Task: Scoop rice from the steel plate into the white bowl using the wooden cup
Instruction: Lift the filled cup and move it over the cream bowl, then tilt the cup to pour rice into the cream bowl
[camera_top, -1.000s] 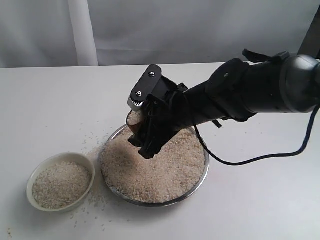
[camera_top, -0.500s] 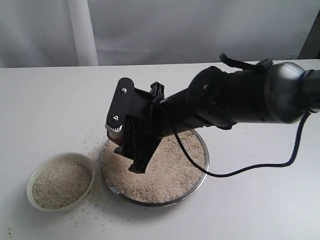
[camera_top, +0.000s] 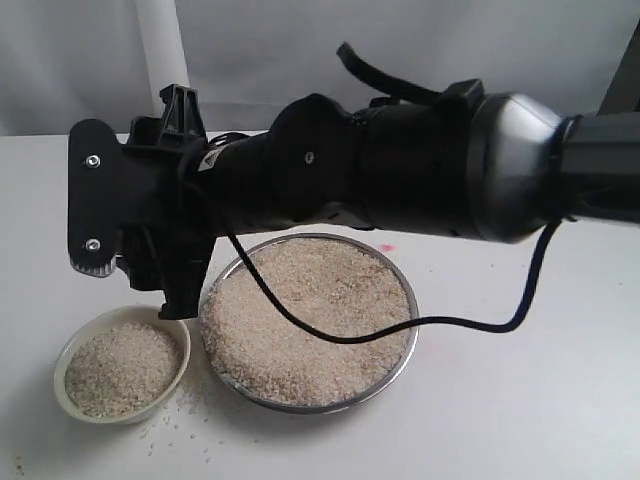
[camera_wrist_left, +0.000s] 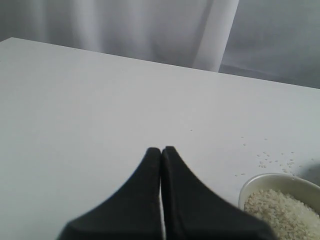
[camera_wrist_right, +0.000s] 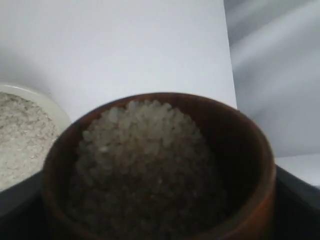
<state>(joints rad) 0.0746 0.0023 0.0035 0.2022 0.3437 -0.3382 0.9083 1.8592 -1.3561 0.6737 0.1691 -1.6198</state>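
My right gripper (camera_top: 165, 290) reaches across to the left and hangs well above the far rim of the white bowl (camera_top: 72, 350). It is shut on the wooden cup (camera_wrist_right: 252, 165), which is tilted and heaped with rice (camera_wrist_right: 140, 145); the exterior view hides the cup behind the gripper. The bowl (camera_wrist_right: 47, 107) holds a layer of rice (camera_top: 120, 368) and shows beside the cup in the right wrist view. The steel plate (camera_top: 408, 335) sits right of the bowl, full of rice (camera_top: 310, 320). My left gripper (camera_wrist_left: 161, 150) is shut on nothing, over bare table near the bowl (camera_wrist_left: 260, 181).
Loose grains (camera_top: 185, 405) lie scattered on the white table (camera_top: 520, 420) around the bowl and plate, with more (camera_wrist_left: 275, 160) seen from the left wrist. A black cable (camera_top: 470, 322) droops from the right arm over the plate. A pale curtain hangs behind the table.
The right arm has lifted the cup out of the plate's rice and swung left, from over the plate's left edge to above the white bowl.
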